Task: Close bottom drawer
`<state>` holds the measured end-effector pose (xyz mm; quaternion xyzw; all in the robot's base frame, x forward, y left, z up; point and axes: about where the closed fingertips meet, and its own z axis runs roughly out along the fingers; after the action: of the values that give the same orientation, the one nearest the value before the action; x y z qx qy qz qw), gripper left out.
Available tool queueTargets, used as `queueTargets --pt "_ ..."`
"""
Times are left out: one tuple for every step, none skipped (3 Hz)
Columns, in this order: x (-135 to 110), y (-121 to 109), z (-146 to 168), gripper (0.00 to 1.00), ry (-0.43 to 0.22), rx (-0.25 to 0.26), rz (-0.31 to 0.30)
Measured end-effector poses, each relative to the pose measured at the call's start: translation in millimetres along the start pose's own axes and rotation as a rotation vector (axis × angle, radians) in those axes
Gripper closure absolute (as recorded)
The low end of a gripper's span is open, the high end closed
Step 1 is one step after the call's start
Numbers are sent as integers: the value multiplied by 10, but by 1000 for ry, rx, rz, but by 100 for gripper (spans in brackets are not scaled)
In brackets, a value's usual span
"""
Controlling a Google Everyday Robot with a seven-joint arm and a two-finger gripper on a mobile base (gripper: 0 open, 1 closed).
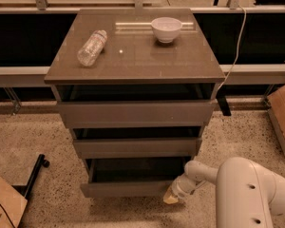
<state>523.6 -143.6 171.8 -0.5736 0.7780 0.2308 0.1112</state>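
Note:
The bottom drawer (128, 189) is the lowest of three in the grey-brown cabinet (133, 56). It stands pulled out, its dark inside showing above its flat front. My gripper (172, 198) is at the end of the white arm (247, 194), low at the right end of the drawer front and against it. The middle drawer (135, 147) and the top drawer (135, 113) above also stand slightly out.
A clear plastic bottle (91, 47) lies on the cabinet top and a white bowl (166, 29) stands there. A cardboard box (282, 118) is on the floor at right, another (4, 205) at bottom left. A black stand foot (35, 172) lies left of the cabinet. A white cable (235, 46) hangs at right.

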Motion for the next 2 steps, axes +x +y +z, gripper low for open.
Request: queueTargets --pt "0 0 0 100 0 0 0" --pt "-15 -56 -11 100 -22 61 -5"
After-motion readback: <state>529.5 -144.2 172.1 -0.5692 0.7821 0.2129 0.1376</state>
